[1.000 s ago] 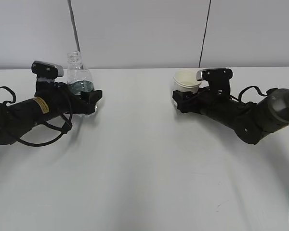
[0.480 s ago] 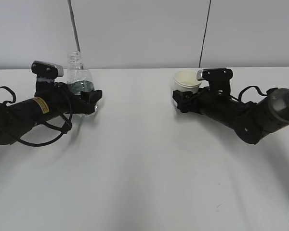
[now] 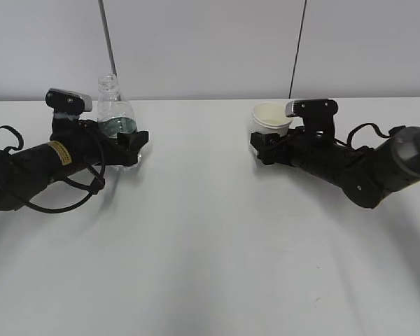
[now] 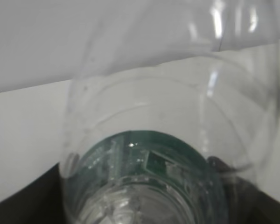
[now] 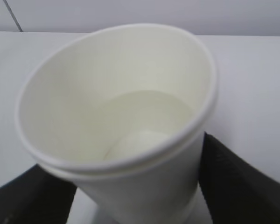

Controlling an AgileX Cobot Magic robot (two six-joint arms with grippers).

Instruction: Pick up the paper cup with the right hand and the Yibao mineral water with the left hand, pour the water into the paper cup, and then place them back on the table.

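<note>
Stillness marks this moment: across the last second almost nothing has shifted in the exterior view, apart from a slight wobble of the paper cup [image 3: 271, 117] and the right hand [image 3: 264, 147] around it. The left hand [image 3: 129, 148] is clamped around the lower body of the Yibao mineral water [image 3: 116, 115], which stands upright at the left rear of the counter [image 3: 210, 238], its open neck rising above the arm. Seen from the left wrist, the bottle [image 4: 168, 154] fills the frame, with the green label and the water [image 4: 144, 186] low inside it. The right hand has its fingers [image 5: 233, 182] on either side of the cup [image 5: 121, 116], holding it at the right rear, well apart from the bottle. From the right wrist the cup looks dry inside, so pouring has probably not begun. Whether either object has left the counter is hard to tell; both sit very low, and the cup leans a little in its grip. That both grips have held steady suggests grasping is done and lifting is next: the two arms must rise and come together before the bottle can tip over the cup's rim.
</note>
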